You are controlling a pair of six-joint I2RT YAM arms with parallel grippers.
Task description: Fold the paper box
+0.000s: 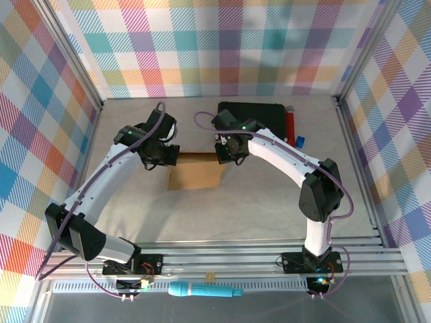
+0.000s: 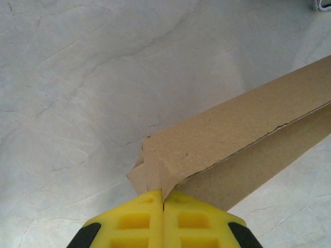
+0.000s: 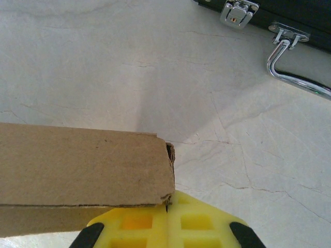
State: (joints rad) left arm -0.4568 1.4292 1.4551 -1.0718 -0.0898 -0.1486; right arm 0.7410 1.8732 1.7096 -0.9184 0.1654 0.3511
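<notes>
The paper box [image 1: 195,172] lies pinched between left gripper [image 2: 164,200] and right gripper [image 3: 168,207].

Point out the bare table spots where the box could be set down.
Widest free patch: the table between the paper box and the arm bases. Also bare: the back-left corner, behind the left arm. Crowded: back right, where the black case, red cylinder and blue piece sit.
</notes>
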